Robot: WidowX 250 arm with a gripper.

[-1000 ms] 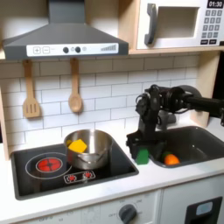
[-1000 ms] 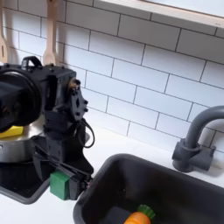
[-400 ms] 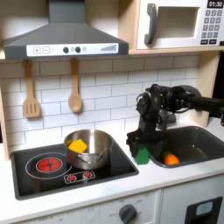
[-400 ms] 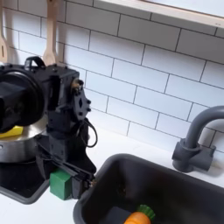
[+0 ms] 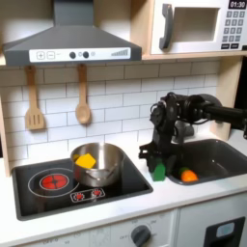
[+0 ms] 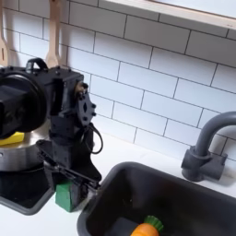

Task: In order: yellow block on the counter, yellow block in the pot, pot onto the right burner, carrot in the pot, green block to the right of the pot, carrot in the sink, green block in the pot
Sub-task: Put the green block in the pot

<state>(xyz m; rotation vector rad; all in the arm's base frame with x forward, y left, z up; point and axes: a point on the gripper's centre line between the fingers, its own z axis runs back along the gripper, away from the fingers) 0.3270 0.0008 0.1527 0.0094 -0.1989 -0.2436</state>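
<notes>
Gripping: the gripper (image 6: 64, 189) is closing its jaws on the green block (image 6: 64, 196), one finger at each side of it; in the first exterior view the gripper (image 5: 157, 166) is pointing straight down over the same block (image 5: 158, 172).
Green block: standing upright on the counter (image 5: 145, 207), in the strip between the stovetop's right edge and the sink's left rim.
Arm: reaching in from the first exterior view's right, bending down over the sink's left rim.
Pot: sitting on the stovetop (image 5: 58, 188) at its right burner, close to the block; in the second exterior view the pot (image 6: 14, 155) is peeking out at the left edge behind the arm.
Yellow block: lying inside the pot (image 5: 96, 165), showing above its rim (image 5: 86, 160); a sliver of yellow (image 6: 11, 139) is showing in the second exterior view.
Carrot: lying in the sink (image 5: 217, 159) near its front left corner (image 5: 189, 176); in the second exterior view the carrot (image 6: 145, 227) is resting on the basin floor, green end up.
Sink: sitting at the counter's right end, with the faucet (image 6: 205, 152) standing at its back rim (image 6: 175, 180).
</notes>
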